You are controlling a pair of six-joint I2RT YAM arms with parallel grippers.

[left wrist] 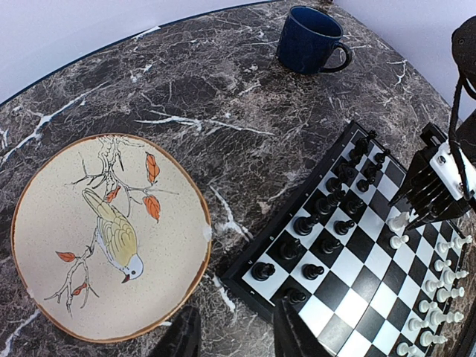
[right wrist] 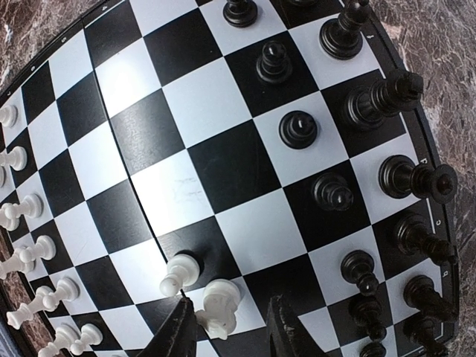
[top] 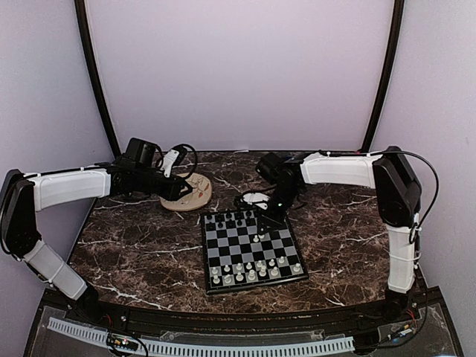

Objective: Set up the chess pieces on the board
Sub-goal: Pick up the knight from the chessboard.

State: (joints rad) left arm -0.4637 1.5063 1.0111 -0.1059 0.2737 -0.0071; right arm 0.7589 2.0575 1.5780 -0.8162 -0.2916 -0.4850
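I see a board (right wrist: 230,160) checked black and white. The cream plate (left wrist: 44,223) bears a yellow bird and orange leaves; the cup (left wrist: 309,41) is navy.

Plate (left wrist: 172,249) behind-left of board (left wrist: 349,262); cup (left wrist: 309,39) behind board.

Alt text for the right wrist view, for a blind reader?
The open right gripper hangs over the board with a cream-white piece between its fingertips, a second piece beside it. Black pieces line the right edge, white ones the left.
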